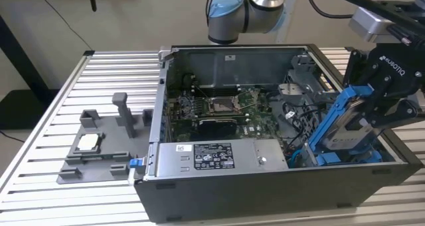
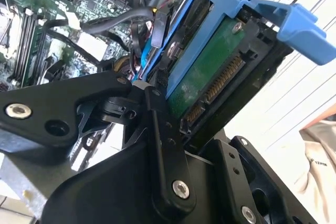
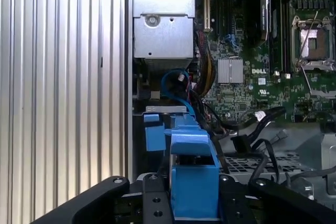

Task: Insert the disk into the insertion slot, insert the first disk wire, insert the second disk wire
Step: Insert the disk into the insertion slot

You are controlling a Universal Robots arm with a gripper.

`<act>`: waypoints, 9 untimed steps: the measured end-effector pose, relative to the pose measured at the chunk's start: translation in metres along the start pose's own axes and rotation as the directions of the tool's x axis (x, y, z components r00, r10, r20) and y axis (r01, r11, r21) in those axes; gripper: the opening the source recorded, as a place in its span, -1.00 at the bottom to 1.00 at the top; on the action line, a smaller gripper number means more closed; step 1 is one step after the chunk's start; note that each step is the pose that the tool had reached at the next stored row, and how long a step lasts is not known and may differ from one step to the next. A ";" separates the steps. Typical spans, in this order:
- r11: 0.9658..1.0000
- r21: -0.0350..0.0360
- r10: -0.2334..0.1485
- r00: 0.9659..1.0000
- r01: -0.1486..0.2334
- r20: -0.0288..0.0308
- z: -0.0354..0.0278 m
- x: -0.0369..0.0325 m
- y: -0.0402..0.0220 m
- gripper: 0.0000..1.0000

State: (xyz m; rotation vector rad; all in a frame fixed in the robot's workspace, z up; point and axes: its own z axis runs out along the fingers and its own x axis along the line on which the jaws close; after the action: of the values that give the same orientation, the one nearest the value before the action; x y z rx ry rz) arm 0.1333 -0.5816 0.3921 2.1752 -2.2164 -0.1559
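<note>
Gripper (image 1: 371,111) fingers, closed on the disk (image 1: 347,135), held it tilted over the insertion slot (image 1: 342,159) at the exterior view's lower right, where we judged its blue frame (image 1: 332,119) could snag loose black cables (image 2: 110,22) or jam askew.

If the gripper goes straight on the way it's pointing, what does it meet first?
Probably the insertion slot just below: the tilted disk held in the gripper leads and would touch its blue parts first. Depth is unclear.
</note>
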 end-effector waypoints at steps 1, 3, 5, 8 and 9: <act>1.000 0.000 0.000 1.000 0.000 0.000 0.0018 0.0001 -0.0002 -0.35; 1.000 0.000 0.000 1.000 0.000 0.000 0.0054 0.0003 -0.0005 -0.35; 1.000 0.000 0.000 1.000 0.000 0.000 0.0090 0.0004 -0.0009 -0.35; 1.000 0.001 0.000 1.000 0.000 0.000 0.0130 0.0006 -0.0013 -0.32; 1.000 0.001 0.000 1.000 0.000 0.000 0.0129 0.0006 -0.0013 -0.20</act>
State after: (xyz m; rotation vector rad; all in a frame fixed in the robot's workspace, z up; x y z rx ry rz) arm 0.1334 -0.5816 0.3790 2.1760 -2.2169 -0.1547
